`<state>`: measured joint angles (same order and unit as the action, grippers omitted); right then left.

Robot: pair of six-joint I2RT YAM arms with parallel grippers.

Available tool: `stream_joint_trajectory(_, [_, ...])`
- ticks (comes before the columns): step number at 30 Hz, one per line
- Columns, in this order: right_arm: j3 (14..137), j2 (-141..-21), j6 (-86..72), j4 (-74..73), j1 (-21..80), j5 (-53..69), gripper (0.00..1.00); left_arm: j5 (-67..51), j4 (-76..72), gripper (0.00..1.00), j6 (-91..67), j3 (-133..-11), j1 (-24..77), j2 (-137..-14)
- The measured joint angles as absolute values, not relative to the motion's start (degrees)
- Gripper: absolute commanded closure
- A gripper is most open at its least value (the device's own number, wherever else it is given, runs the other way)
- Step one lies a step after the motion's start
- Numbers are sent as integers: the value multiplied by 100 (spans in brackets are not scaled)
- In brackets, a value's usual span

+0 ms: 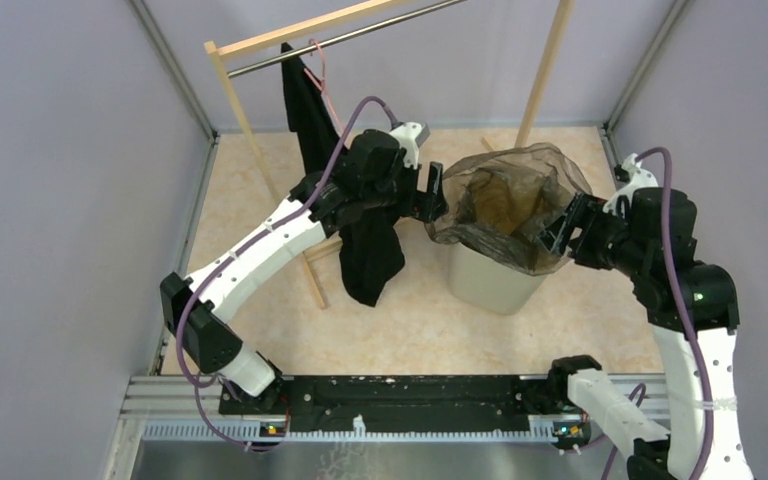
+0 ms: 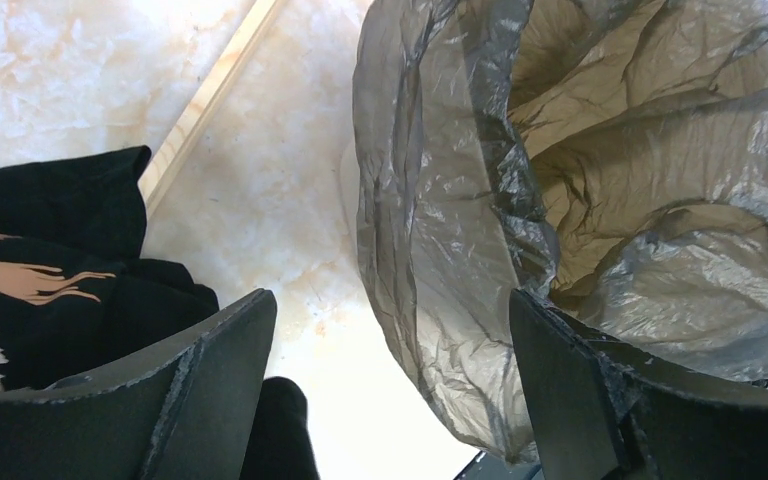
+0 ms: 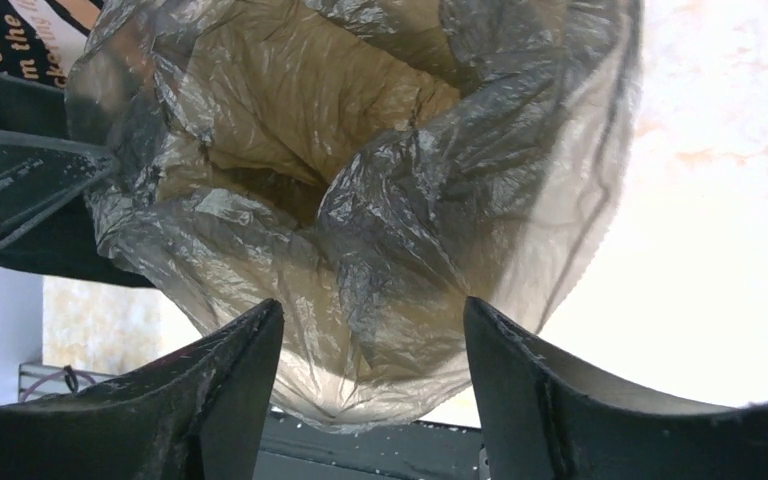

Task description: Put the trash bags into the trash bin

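Note:
A translucent brown-grey trash bag point(image 1: 505, 205) sits in the cream trash bin point(image 1: 490, 280), its mouth spread open and draped over the rim. My left gripper point(image 1: 438, 195) is open at the bag's left edge; in the left wrist view the film point(image 2: 440, 250) hangs between the fingers, nearer the right one. My right gripper point(image 1: 560, 228) is open at the bag's right edge; in the right wrist view the bag point(image 3: 360, 180) bulges between the spread fingers. Neither gripper pinches the film.
A wooden clothes rack point(image 1: 260, 130) stands at the back left, with a black T-shirt point(image 1: 360, 240) on a pink hanger hanging just left of the bin, under my left arm. The shirt shows in the left wrist view point(image 2: 50, 260). Grey walls enclose the floor.

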<state>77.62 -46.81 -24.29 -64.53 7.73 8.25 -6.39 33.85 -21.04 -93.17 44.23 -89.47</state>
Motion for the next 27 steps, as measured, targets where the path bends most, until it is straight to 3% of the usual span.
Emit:
stream_joint_trajectory(7, [7992, -4311, -2364, -6792, 773, 381, 27, -659, 3350, 5, -2123, -9028, 4427, -8877])
stream_joint_trajectory(12, [7944, -3983, -2423, -6836, 773, 263, 31, -663, 3343, 12, -2248, -8711, 4427, -8637])
stream_joint_trajectory(17, [7415, -3957, -2582, -6641, 773, 460, 45, -692, 3275, 18, -2362, -8429, 4427, -8405])
stream_joint_trajectory(19, [7192, -3959, -2696, -6506, 773, 626, 50, -740, 3256, 15, -2405, -8355, 4427, -8374])
stream_joint_trajectory(27, [6884, -3861, -2987, -5953, 773, 1057, 86, -864, 3245, 11, -2499, -8298, 4427, -8372])
